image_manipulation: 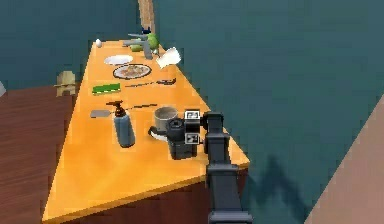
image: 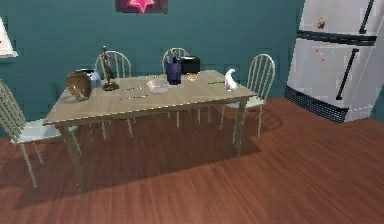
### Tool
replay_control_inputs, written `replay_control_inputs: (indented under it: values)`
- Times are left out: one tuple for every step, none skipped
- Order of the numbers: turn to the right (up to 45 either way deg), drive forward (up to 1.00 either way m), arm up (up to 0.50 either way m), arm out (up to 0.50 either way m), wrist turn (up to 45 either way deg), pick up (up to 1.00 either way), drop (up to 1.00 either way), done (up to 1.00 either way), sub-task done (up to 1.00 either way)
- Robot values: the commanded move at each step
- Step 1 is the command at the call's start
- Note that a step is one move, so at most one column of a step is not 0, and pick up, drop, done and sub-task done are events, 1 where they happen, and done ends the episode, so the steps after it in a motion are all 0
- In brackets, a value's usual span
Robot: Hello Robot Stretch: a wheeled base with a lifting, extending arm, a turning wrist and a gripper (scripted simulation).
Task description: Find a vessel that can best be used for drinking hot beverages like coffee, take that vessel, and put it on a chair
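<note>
In the arm side view a grey mug-like vessel (image_manipulation: 164,119) stands on an orange-brown wooden table (image_manipulation: 100,165), near its right edge. My gripper (image_manipulation: 176,142) sits right at the vessel, at the end of the dark arm bar (image_manipulation: 222,188). I cannot tell whether it holds anything. A dark grey bottle (image_manipulation: 123,129) stands just left of the vessel. In the forward view, pale spindle-back chairs (image: 260,75) stand around a long wooden dining table (image: 150,105), one of them at its left end (image: 15,120).
Farther along the table lie a plate (image_manipulation: 131,71), green items (image_manipulation: 106,89) and a white object (image_manipulation: 166,58). The dining table carries a brown round object (image: 79,84), a dark statue (image: 104,68), a dark blue container (image: 174,71) and a white figure (image: 231,79). A white fridge (image: 335,55) stands right.
</note>
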Motion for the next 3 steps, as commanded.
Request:
replay_control_inputs:
  values:
    - [0.0,0.00,0.00,0.00,0.0,1.00,0.00,0.00,0.00]
    - [0.0,0.00,0.10,0.00,0.0,0.00,0.00,0.00,0.00]
    - [0.0,0.00,0.02,0.00,0.0,0.00,0.00,0.00,0.00]
